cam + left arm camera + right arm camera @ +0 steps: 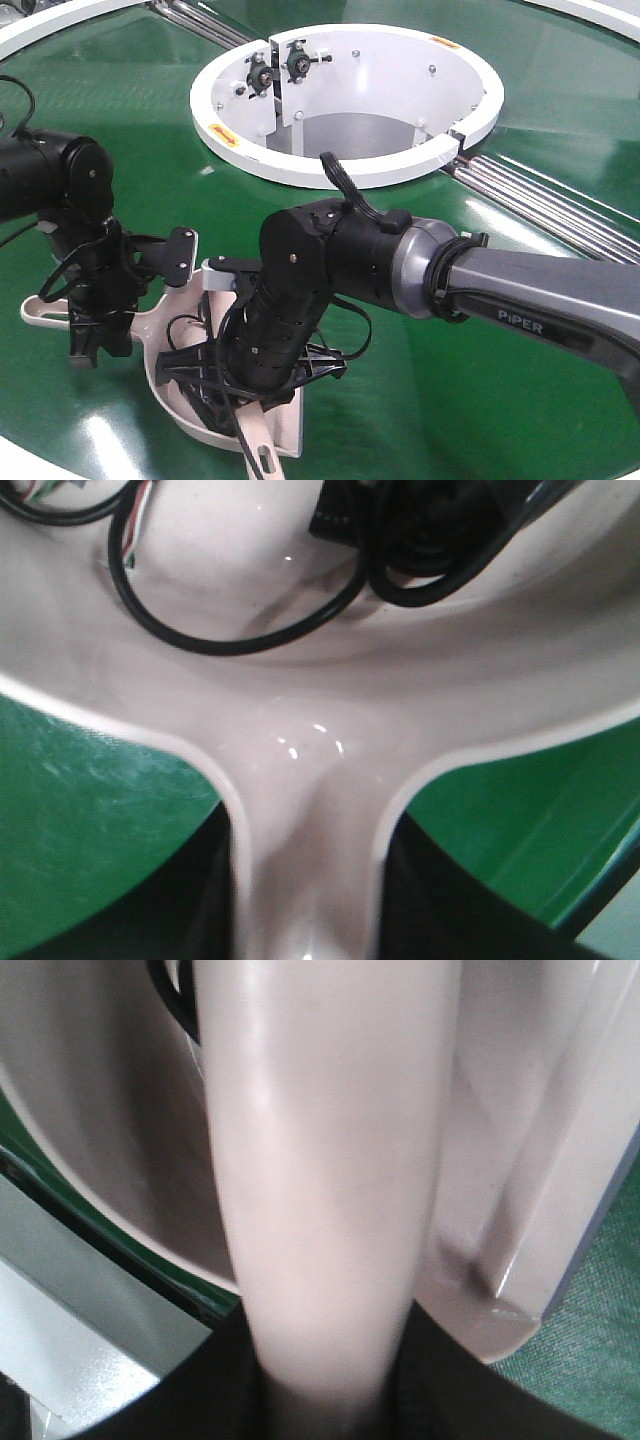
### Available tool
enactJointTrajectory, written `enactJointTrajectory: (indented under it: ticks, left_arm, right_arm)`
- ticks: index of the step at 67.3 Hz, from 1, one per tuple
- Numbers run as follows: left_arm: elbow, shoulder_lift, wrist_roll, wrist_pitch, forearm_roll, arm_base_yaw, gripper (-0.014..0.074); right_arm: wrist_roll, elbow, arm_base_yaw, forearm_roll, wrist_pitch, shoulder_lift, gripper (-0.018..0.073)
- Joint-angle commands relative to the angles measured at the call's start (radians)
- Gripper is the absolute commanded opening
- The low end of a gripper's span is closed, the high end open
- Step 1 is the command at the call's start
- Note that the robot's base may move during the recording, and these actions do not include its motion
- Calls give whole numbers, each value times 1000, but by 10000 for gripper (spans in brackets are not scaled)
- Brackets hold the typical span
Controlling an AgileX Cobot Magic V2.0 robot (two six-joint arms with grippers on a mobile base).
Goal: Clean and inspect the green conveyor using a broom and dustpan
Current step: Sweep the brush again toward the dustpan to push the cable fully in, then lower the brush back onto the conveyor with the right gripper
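Glossy green conveyor (120, 130), smooth beige dustpan (300, 780), tapered plastic broom (320, 1210)

Conveyor belt (120, 140): glossy dark green, white glare patches. Rim (50, 35), ring opening (215, 110): white. Small orange-yellow labels (445, 42) on ring. Rollers (560, 205): silver. Dustpan (300, 810), broom (320, 1210): pale pink-beige, plain. Right arm (530, 290): black, grey link, white PiPER lettering. Cables (420, 598): black.
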Motion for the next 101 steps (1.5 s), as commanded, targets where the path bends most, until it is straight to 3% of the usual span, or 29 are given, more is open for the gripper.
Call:
enactJointTrajectory:
  ticks: [1, 19, 33, 59, 85, 101]
  left_arm:
    - [-27, -48, -17, -4, -21, -4, -6]
    - [-27, -48, -17, -4, -21, -4, -6]
    - [-27, -48, -17, -4, -21, -4, -6]
    - [-27, -48, -17, -4, -21, -4, -6]
    - [-27, -48, -17, -4, -21, -4, -6]
    - [-27, -48, -17, -4, -21, -4, -6]
  right_arm:
    - [-10, -34, -3, -25, 2, -51, -2]
    - [40, -34, -16, -224, 54, -102, -2]
    - [30, -34, -100, -334, 100, -198, -2]
    - [-250, -17, -364, -342, 167, -357, -2]
    - [-494, 284, -673, -256, 40, -478, -2]
    - [-587, 382, -726, -240, 26, -480, -2]
